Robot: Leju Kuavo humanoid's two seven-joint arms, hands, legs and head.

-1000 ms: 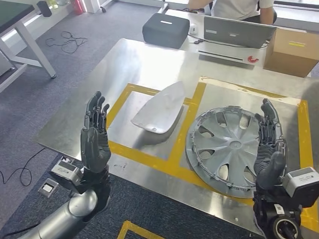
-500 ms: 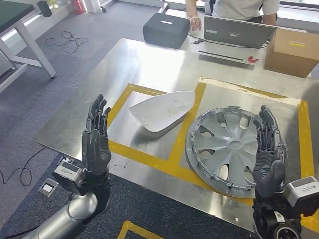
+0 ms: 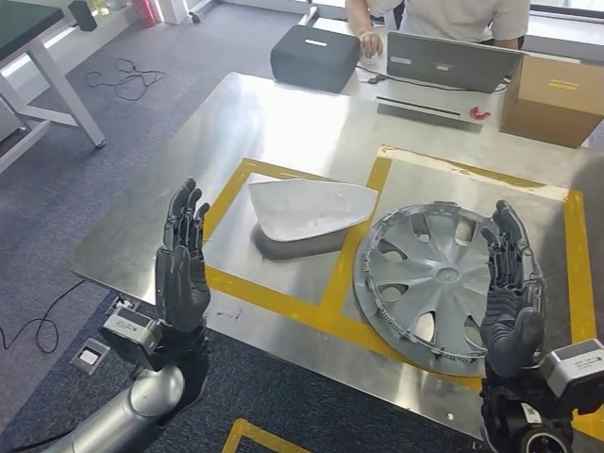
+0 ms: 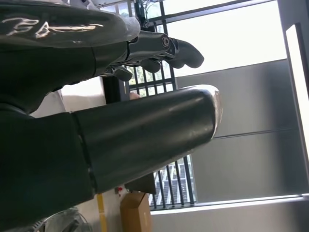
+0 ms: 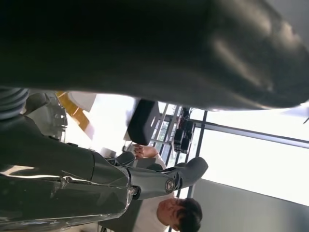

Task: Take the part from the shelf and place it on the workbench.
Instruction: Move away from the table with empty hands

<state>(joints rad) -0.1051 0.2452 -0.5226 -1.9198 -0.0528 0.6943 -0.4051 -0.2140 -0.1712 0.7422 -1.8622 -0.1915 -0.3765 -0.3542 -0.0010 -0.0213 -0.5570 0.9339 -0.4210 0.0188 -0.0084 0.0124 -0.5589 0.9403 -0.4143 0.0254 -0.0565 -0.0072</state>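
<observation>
Both hands were raised above the near edge of the steel desk [image 3: 299,123], palms facing each other. The left hand [image 3: 181,264] and right hand [image 3: 510,293] held nothing, fingers spread. The pale part [image 3: 310,209] lay inside the left yellow-taped square, beside the grey hubcap [image 3: 427,283] in the right square.

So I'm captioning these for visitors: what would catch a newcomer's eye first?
Probably the two dark hands, left hand and right hand, raised open with nothing in them at the steel workbench's near edge. Between them, inside yellow tape outlines, lie a grey hubcap on the right and a white shell-shaped part beside it.
</observation>
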